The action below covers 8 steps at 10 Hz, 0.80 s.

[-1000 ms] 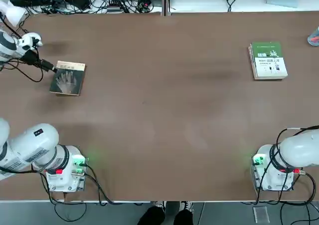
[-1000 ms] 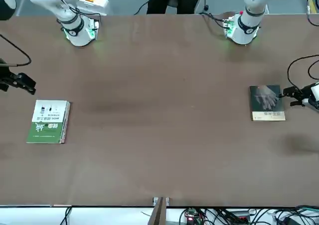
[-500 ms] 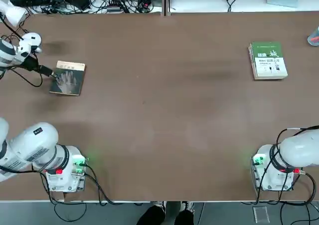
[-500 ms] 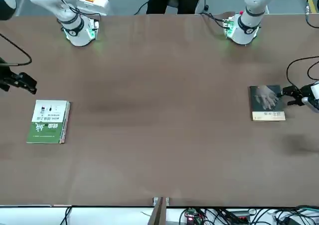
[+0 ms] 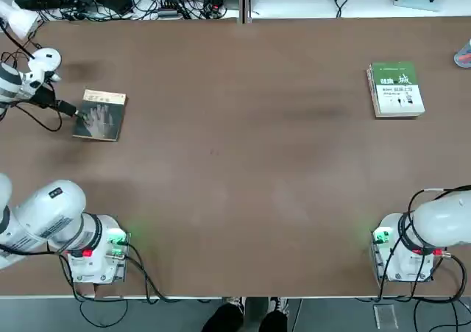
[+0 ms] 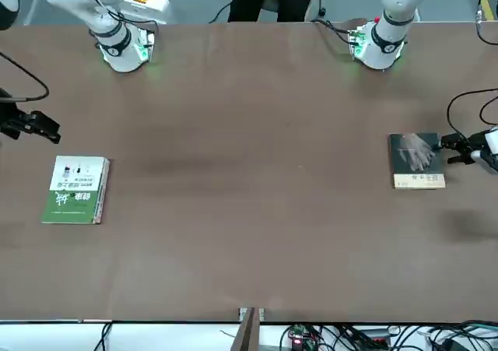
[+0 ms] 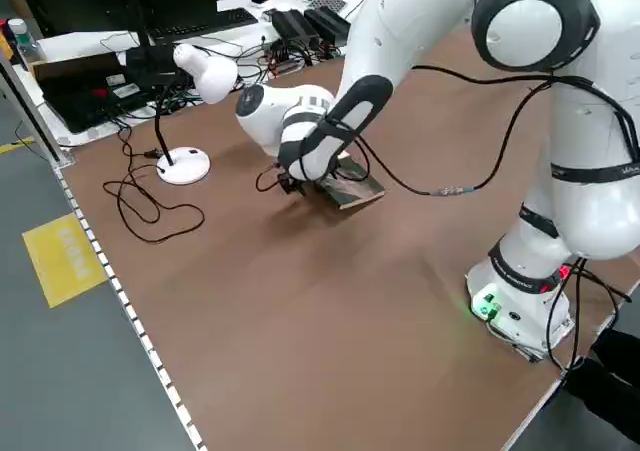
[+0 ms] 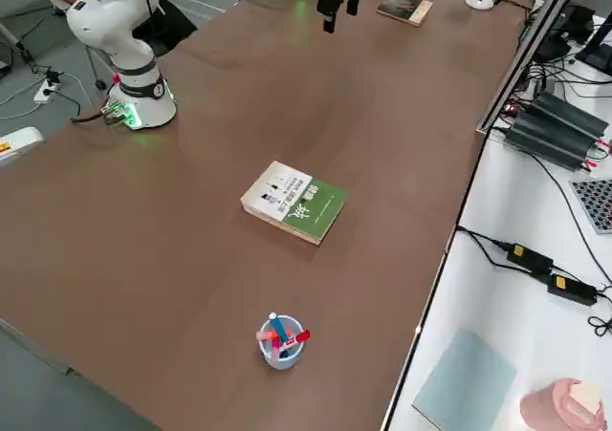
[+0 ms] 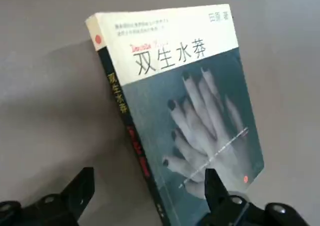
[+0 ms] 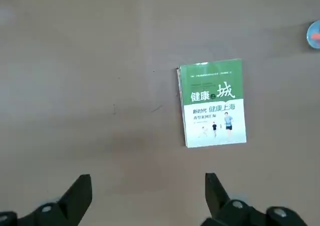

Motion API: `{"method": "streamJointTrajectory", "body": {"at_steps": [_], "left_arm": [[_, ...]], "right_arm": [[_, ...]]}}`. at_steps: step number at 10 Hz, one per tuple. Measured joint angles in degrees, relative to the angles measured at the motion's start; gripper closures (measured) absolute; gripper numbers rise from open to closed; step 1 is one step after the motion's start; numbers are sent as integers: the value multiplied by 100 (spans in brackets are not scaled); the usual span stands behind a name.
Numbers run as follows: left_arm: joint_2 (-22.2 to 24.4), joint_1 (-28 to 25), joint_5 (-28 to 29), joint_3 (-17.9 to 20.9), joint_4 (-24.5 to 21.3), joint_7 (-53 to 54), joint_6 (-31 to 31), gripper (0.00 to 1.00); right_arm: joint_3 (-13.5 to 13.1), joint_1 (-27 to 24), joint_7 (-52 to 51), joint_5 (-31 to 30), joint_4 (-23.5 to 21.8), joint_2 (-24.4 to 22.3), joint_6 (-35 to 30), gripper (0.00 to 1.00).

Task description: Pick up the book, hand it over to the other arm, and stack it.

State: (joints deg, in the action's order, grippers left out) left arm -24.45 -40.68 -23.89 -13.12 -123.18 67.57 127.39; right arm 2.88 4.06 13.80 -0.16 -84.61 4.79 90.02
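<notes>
With the left hand (image 9: pixel 150 196) open and low at the spine edge of the book (image 5: pixel 99 115), which lies flat on the tabletop (image 5: pixel 243 170) just ahead of its fingers, it should slide one finger underneath before squeezing.

Overhead and front cameras face each other across the brown wooden table (image 5: pixel 235 170), sharing most of it. Side cameras look diagonally down. Wrist cameras look closely downward.
</notes>
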Motion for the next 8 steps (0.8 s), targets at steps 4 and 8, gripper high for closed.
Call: {"method": "streamJointTrajectory", "body": {"at_steps": [4,8], "left_arm": [[-105,-19,-135,-6,159,7,-253,8],[-119,-19,-244,-15,253,7,-354,8]], "right_arm": [[0,-3,-2,66,0,0,-78,0],[0,-4,-5,85,0,0,-110,0]]}}
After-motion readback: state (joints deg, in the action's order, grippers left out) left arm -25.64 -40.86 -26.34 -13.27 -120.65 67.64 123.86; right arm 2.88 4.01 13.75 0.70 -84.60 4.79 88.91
